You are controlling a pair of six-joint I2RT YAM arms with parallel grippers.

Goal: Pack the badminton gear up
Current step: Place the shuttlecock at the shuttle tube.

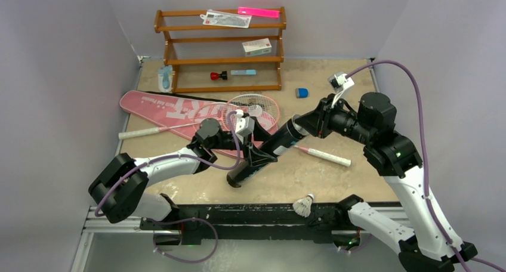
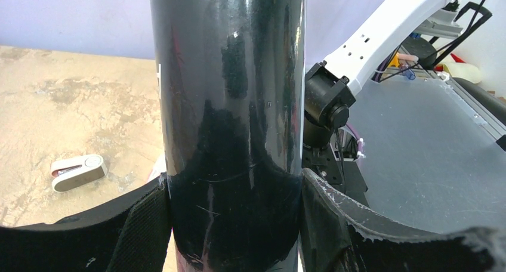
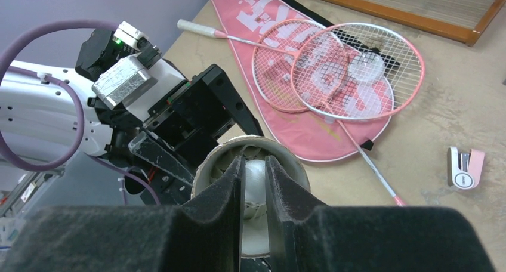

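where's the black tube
Top view: the black tube slants at mid-table, lower part clamped in the jaws of the left gripper, the right gripper at its open upper end.

Overhead view faces down; both close wrist views share the tube (image 2: 233,105).

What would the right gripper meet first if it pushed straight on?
The right gripper would probably meet the open rim of the long black tube; the white feather shuttlecock sits inside the tube. Depth is unclear.
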